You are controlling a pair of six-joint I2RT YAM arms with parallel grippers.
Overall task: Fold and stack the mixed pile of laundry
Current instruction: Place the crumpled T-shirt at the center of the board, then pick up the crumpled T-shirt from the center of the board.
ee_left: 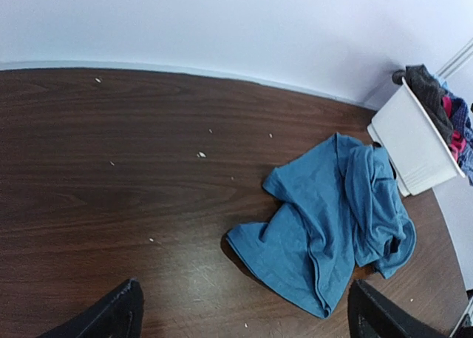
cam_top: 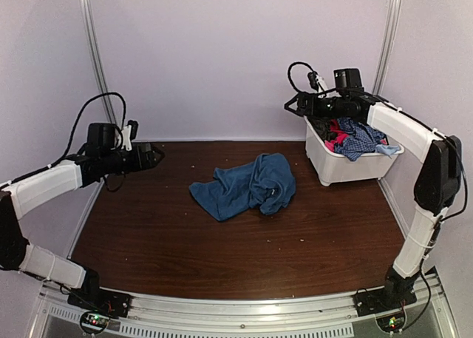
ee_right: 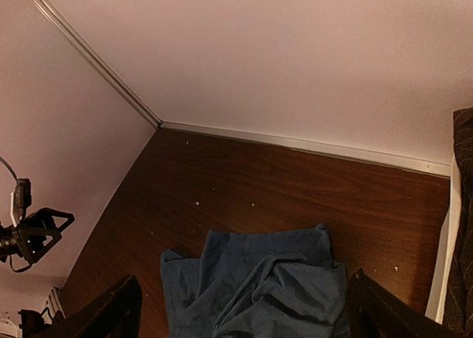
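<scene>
left jaws: wide, empty, raised over the surface (cam_top: 140,234) at its left | blue T-shirt (cam_top: 245,186): crumpled mid-surface, apart from both arms | white bin (cam_top: 347,168): far right, holding checked shirt (cam_top: 361,138) and pink garment (cam_top: 340,140) | right jaws: wide, empty, above bin's left rim

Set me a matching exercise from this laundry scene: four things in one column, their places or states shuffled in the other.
1. blue T-shirt
2. white bin
3. checked shirt
4. left gripper

a. open, above the table's left side
b. inside the bin
c. crumpled mid-table
d. standing at the right rear

Pairs: 1-c, 2-d, 3-b, 4-a.
</scene>
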